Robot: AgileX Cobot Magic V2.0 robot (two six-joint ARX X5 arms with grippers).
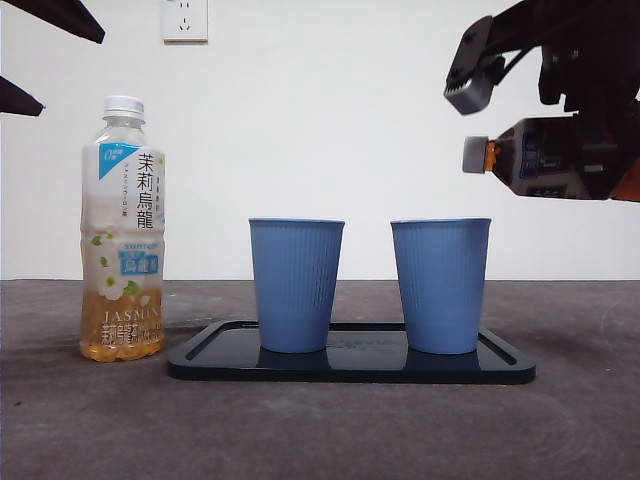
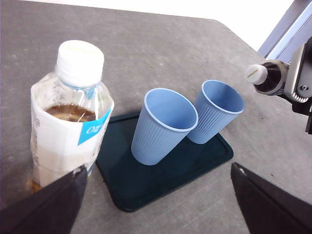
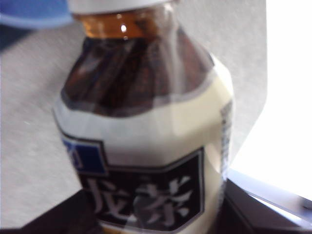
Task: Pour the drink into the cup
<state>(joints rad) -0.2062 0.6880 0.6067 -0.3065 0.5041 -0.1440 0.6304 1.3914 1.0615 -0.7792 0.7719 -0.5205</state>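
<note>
right gripper (image 1: 600,165) holds dark bottle (image 1: 530,157) sideways, cap toward cups (image 1: 440,285).

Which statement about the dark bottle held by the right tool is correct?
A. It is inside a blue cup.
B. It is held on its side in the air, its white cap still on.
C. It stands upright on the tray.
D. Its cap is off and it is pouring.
B: the dark bottle lies sideways in the right tool, above the blue cups, with its white cap on.
</note>
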